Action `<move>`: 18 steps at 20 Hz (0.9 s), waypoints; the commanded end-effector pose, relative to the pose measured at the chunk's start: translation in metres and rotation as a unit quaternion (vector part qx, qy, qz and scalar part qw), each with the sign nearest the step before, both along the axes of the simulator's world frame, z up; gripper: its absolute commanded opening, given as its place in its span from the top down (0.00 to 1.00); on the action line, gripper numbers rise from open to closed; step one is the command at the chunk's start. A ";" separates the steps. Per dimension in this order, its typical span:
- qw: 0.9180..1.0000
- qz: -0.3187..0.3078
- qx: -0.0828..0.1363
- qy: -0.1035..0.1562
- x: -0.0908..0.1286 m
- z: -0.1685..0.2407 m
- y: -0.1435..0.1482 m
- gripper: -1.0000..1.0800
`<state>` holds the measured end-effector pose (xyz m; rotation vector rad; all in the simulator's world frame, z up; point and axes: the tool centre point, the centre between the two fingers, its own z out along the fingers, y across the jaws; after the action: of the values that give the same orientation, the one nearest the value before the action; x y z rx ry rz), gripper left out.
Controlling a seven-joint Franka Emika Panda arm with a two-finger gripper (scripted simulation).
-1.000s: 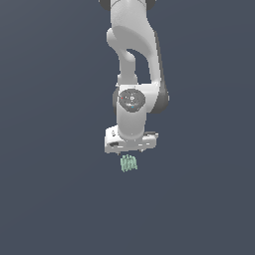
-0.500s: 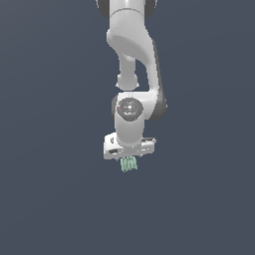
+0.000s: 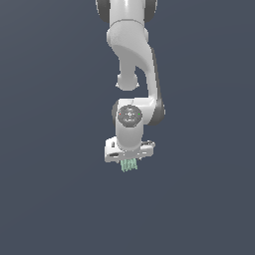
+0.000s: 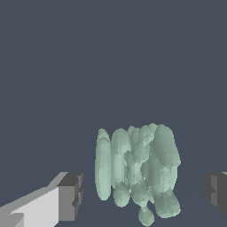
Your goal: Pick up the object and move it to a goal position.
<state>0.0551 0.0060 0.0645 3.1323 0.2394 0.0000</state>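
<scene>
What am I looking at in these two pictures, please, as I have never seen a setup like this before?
These are simulator renders, not photographs. The exterior view shows a white robot arm reaching down against a plain dark background. At its lower end is the gripper, a two-fingered clamp. The pale mint-green ribbed block just beneath it is the object it must carry to a goal.

The wrist view comes from a camera on the arm's wrist, looking past the fingers. There the block sits between the two dark fingertips, with a visible gap on each side, so the gripper is open and not yet clamping it. No goal marker shows in either picture.
</scene>
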 end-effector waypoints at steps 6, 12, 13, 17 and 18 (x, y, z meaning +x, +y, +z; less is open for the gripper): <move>1.000 0.001 0.000 0.000 0.000 -0.024 0.000 0.04; 1.000 0.001 0.000 0.000 0.001 -0.024 0.000 1.00; 1.000 0.001 0.000 0.000 0.001 -0.024 0.000 1.00; 1.000 0.001 0.000 0.000 0.001 -0.024 0.000 1.00; 1.000 0.001 0.000 0.000 0.001 -0.024 0.000 1.00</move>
<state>0.0560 0.0062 0.0403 3.1324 0.2415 -0.0006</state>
